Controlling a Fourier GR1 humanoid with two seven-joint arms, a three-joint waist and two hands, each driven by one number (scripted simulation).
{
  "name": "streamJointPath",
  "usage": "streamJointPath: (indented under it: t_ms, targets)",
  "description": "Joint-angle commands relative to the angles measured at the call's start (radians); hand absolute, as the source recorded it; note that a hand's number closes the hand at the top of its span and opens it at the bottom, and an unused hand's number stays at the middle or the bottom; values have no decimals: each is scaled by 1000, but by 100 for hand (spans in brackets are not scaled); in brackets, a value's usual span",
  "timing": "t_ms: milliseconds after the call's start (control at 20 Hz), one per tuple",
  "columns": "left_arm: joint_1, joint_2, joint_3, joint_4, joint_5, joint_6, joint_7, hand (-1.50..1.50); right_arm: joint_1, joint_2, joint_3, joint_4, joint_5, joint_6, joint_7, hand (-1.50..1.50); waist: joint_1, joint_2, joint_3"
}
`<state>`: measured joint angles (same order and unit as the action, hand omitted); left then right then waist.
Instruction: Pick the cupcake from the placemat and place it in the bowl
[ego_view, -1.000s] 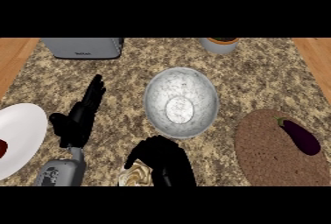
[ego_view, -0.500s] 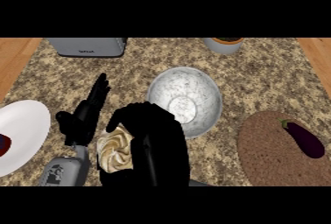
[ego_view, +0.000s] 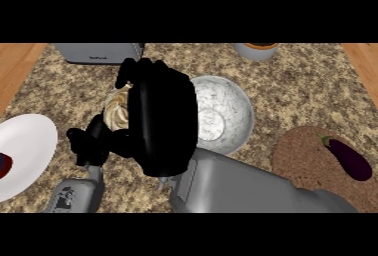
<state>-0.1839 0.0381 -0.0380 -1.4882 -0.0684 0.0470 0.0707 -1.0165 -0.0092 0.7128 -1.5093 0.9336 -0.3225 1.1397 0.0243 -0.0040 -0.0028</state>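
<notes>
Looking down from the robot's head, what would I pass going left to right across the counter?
White plate → left hand → cupcake held in the right hand → metal bowl → brown placemat → eggplant.

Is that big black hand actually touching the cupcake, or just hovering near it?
Touching. In the head view, the right hand is curled round the cupcake, whose pale frosting peeks out at the hand's left edge, lifted beside the bowl.
</notes>
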Motion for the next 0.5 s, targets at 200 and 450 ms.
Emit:
streamJointPath:
  t_ms: [200,450]
  targets:
    - [27,1,4,-22,6,-4,-7,0,-38,9,-42,199,27,76,82,150,-13,3,2]
    - [51,9,6,-39,12,-16,-17,0,92,-22,-131,306,61,-23,-106,150,-17,6,3]
